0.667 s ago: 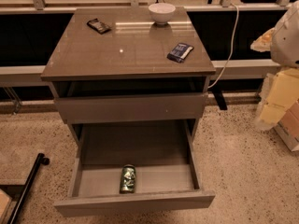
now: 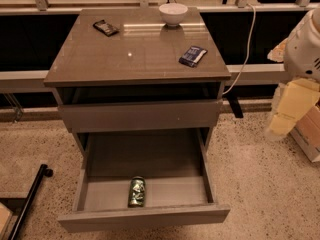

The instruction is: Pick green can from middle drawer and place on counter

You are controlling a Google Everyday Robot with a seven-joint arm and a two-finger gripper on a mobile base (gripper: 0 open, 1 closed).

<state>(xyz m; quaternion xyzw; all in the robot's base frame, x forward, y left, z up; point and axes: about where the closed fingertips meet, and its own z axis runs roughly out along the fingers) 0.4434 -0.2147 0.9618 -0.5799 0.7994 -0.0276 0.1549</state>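
Observation:
The green can (image 2: 136, 191) lies on its side on the floor of the open middle drawer (image 2: 100, 184), near the front panel and a little left of centre. The counter (image 2: 135, 49) is the glossy grey-brown cabinet top above it. My gripper (image 2: 286, 120) hangs at the right edge of the view, below the white arm housing (image 2: 306, 46). It is right of the cabinet, about level with the closed drawer front, and far from the can. It holds nothing that I can see.
On the counter stand a white bowl (image 2: 173, 13) at the back, a dark packet (image 2: 106, 27) at the back left and a blue packet (image 2: 193, 55) at the right. A closed drawer front (image 2: 140, 115) sits above the open drawer. A black bar (image 2: 30, 199) lies on the floor at the left.

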